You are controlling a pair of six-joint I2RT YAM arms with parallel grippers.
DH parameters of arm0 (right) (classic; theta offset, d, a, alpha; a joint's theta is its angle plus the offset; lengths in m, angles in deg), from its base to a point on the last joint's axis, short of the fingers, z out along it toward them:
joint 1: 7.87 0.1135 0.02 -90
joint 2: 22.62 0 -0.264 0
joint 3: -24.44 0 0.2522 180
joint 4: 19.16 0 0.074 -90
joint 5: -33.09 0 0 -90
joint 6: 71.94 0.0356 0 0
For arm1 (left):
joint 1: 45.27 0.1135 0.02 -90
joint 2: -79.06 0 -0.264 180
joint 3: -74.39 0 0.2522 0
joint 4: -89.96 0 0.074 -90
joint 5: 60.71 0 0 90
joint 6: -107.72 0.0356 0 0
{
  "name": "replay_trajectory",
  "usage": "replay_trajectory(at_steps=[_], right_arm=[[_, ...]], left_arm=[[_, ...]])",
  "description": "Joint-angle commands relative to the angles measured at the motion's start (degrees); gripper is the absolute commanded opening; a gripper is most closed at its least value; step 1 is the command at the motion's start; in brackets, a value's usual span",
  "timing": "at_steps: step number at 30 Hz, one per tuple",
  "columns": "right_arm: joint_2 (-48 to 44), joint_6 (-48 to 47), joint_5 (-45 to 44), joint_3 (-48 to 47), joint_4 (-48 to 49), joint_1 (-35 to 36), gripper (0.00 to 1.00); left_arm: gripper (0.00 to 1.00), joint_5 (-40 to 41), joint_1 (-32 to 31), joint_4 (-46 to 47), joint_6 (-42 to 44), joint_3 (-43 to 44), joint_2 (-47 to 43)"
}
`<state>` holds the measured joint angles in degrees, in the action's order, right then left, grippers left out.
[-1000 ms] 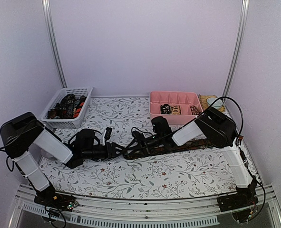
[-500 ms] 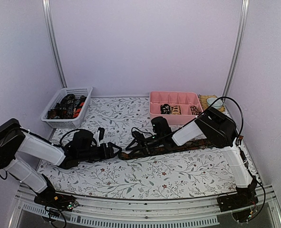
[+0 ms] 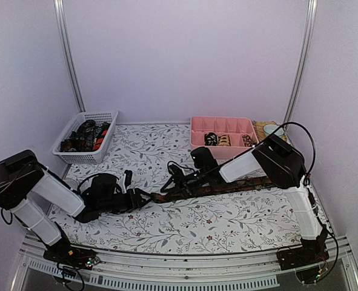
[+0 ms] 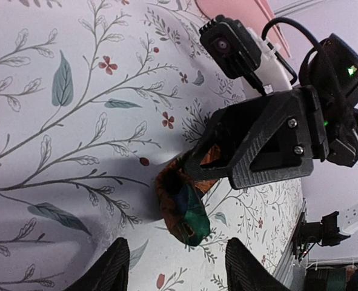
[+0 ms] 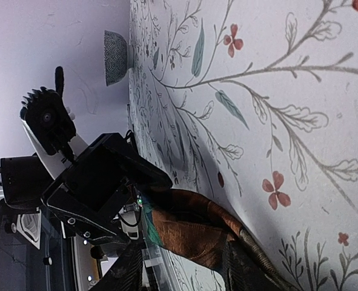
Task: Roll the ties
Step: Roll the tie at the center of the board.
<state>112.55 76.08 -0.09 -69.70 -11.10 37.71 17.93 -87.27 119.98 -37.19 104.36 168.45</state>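
A long dark brown patterned tie [image 3: 239, 183] lies flat across the table, from the right edge toward the middle. Its left end is folded over into a small rust-brown roll with a green lining [image 4: 182, 206]. My right gripper [image 3: 170, 183] stands over that roll, part open; in the right wrist view the brown fold [image 5: 197, 233] fills the gap at my right gripper [image 5: 185, 248]. My left gripper [image 3: 147, 197] lies low on the table just left of the roll. It is open, and the roll sits just beyond my left gripper [image 4: 179, 245], touching neither finger.
A white mesh basket [image 3: 62, 147] at the back left holds several loose ties. A pink compartment tray [image 3: 224, 123] at the back right holds rolled ties [image 3: 218, 140]. A tan item [image 3: 265, 128] sits beside the tray. The right arm spans the table's right half.
My left gripper has drawn back to the left, away from the tie's rolled end, and stands open. The right gripper has stayed on the roll.
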Motion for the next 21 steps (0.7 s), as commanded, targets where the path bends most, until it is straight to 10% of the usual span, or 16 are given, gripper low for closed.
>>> replay_trajectory(at_steps=[1,21], right_arm=[[-11.3,-7.2,-3.0,-1.5,-6.6,0.2,0.45],[-9.3,-12.3,-1.9,-5.2,-16.6,2.8,0.44]], left_arm=[[0.51,-2.2,-0.5,6.6,-1.1,-1.1,1.9],[0.24,-6.1,2.0,13.7,-2.6,-1.4,7.6]])
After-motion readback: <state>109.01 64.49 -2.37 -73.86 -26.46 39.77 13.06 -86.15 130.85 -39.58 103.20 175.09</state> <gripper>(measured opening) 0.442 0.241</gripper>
